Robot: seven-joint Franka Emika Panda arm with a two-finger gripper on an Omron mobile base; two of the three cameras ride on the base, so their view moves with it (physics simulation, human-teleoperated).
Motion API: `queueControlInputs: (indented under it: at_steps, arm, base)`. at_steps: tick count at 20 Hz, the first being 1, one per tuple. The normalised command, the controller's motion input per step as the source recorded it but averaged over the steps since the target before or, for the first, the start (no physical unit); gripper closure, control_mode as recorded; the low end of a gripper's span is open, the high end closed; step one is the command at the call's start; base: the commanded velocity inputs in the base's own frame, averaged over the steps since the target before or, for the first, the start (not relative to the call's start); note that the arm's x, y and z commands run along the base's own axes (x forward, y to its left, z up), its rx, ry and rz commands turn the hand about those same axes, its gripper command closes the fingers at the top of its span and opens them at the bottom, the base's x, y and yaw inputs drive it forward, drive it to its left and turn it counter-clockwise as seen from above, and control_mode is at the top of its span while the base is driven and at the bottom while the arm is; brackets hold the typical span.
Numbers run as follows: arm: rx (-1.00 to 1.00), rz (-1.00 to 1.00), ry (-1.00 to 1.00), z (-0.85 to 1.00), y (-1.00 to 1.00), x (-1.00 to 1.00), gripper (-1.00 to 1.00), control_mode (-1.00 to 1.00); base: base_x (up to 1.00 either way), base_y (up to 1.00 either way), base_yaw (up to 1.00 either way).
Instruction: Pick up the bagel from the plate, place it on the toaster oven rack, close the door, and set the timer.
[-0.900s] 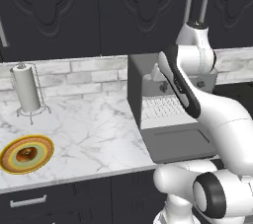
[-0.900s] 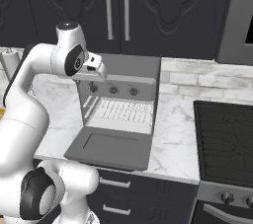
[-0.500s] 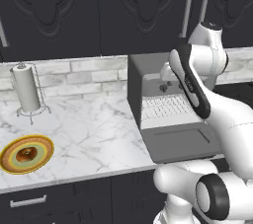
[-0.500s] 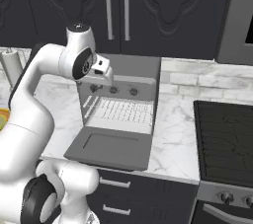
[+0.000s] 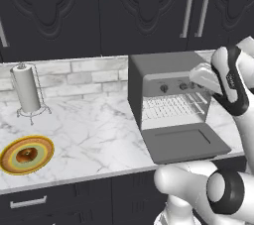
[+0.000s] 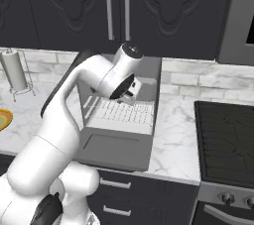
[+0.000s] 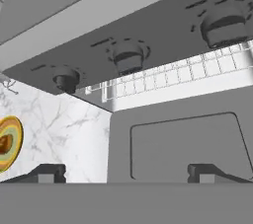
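Observation:
The bagel [image 5: 28, 153] lies on the plate [image 5: 43, 145] at the counter's front left, far from the arm; the hand view catches the plate [image 7: 15, 134] and bagel [image 7: 4, 144] at its left edge. The toaster oven stands with its door [image 5: 186, 142] folded down flat. Inside, the toaster oven rack [image 5: 171, 106] is bare. My gripper [image 5: 198, 75] hovers just in front of the oven's knob panel, above the door [image 7: 183, 141]. The gripper [image 7: 127, 173] is open, its fingertips [image 7: 47, 172] wide apart with nothing between them. It also appears over the rack [image 6: 121, 112] as the gripper [image 6: 134, 89].
Three knobs [image 7: 127, 57] line the oven's front panel above the rack. A paper towel roll [image 5: 26, 89] on a wire stand sits at the back left. A stovetop [image 6: 228, 140] lies right of the oven. Black cabinet doors hang overhead.
The arm has swung right across the oven's front, uncovering the rack and knob panel in the left base view. The hand has moved right and lower in the right base view.

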Motion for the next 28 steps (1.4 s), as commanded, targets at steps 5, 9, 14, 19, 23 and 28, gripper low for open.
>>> queueControlInputs:
  at_steps: [5,9,14,19,23,28]
  arm:
    - [0.31,-0.02,-0.01,-0.52,-0.59,-0.09,-1.00,-1.00]
    - [0.26,-0.02,-0.03,-0.52,-0.43,0.00,-1.00,-1.00]
    - [0.21,-0.04,-0.01,-0.43,-0.22,0.09,-1.00,-1.00]
    - [0.18,-0.07,0.00,-0.35,-0.01,0.33,-1.00,-1.00]
    - [0.14,-0.11,0.00,-0.28,0.00,0.36,-1.00,-1.00]
    - [0.06,-0.15,-0.03,-0.25,0.02,0.40,-1.00,-1.00]
  base:
    - [0.00,0.00,0.00]
    - [0.00,0.00,0.00]
    - [0.00,0.00,0.00]
    - [0.00,0.00,0.00]
    - [0.00,0.00,0.00]
    - [0.00,0.00,0.00]
